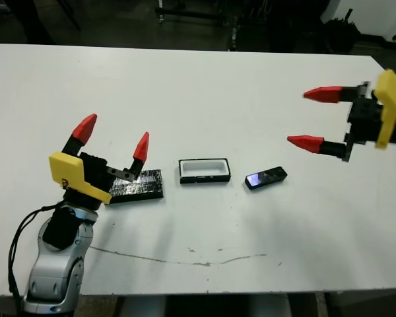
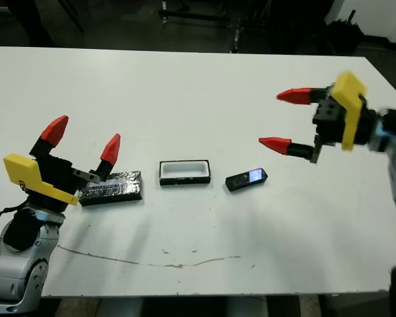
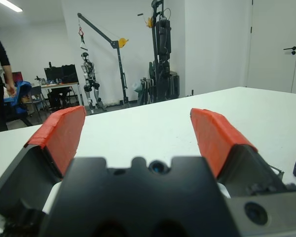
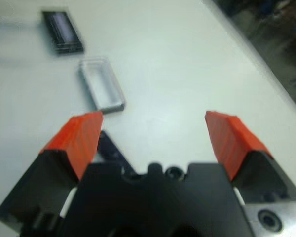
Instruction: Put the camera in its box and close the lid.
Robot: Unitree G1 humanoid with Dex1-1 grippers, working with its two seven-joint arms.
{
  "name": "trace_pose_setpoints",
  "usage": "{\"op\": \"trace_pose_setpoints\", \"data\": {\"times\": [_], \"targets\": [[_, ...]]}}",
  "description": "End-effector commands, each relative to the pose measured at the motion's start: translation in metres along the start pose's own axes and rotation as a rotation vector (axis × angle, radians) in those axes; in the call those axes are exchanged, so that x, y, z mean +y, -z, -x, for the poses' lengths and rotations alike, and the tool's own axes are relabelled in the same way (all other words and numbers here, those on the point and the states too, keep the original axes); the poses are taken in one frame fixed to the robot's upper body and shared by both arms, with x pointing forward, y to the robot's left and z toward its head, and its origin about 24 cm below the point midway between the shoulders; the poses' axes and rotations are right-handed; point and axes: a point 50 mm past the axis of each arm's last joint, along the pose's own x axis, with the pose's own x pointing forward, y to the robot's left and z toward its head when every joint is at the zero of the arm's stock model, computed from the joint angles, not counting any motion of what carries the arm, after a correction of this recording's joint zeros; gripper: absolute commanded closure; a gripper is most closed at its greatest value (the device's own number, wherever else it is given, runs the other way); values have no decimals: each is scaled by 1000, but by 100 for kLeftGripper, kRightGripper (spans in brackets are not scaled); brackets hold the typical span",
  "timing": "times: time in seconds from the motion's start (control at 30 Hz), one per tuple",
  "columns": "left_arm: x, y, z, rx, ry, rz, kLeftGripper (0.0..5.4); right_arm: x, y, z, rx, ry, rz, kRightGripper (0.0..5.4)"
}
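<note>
Speckled black lid (image 1: 137, 185), white-lined black box (image 1: 204, 170), bluish-faced black camera (image 1: 265, 177).

Head views evenly and brightly lit from overhead — soft faint shadows are cast on the table (image 1: 185, 86) toward the lower frame edge. Bluish glare is seen on the camera (image 1: 265, 177), sparkle on the lid (image 1: 138, 184). Right wrist view is blurred throughout — upper right dim. A ceiling light is seen at upper left of the left wrist view.
</note>
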Motion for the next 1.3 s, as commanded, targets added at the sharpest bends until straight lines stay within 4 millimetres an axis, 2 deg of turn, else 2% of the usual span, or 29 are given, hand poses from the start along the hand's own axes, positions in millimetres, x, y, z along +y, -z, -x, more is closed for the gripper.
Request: {"op": "trace_pose_setpoints", "data": {"times": [0.03, 0.2, 0.37, 0.53, 0.63, 0.83, 1.3], "targets": [[-1, 1, 1, 17, -2, -7, 0, 0, -1, -12, 99, -77, 63, 3], [-2, 2, 0, 22, -8, 5, 0, 6, 13, -36, 235, -225, 11, 3], [-2, 2, 1, 31, -10, 10, 0, 11, 17, -52, 343, -346, 98, 3], [-2, 2, 0, 36, -2, 13, 0, 15, 18, -64, 397, -384, 186, 3], [-3, 2, 0, 36, 0, 6, 0, 17, 15, -68, 423, -402, 237, 3], [-3, 2, 1, 39, 5, 16, 0, 18, 26, -69, 437, -390, 129, 3], [-4, 3, 0, 39, 17, 14, 0, 19, 40, -70, 477, -375, 78, 3]]}}
